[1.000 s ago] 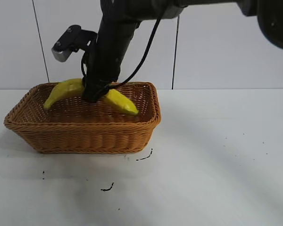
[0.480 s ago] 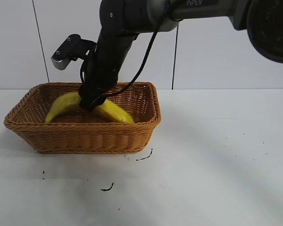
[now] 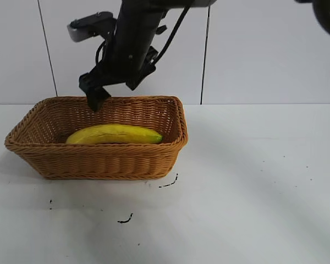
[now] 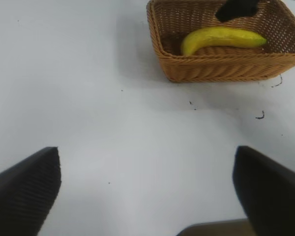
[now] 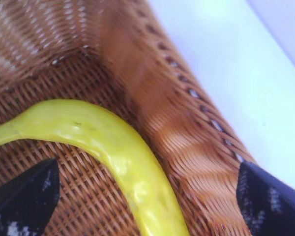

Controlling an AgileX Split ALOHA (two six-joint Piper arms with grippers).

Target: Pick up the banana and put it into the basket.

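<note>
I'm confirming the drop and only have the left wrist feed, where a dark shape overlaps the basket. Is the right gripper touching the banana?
Observer: No. In the exterior view the right gripper hangs open above the basket's back rim, apart from the banana.
Operator: Is the banana on the floor or propped on a wall?
Observer: The right wrist view shows it lying on the woven floor, close beside one wall.
Operator: Understood. My left gripper is open over the table, away from the basket.

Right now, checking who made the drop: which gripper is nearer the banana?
Right. The right gripper hangs open just above the banana in the basket; the left gripper sits far off across the table.
</note>
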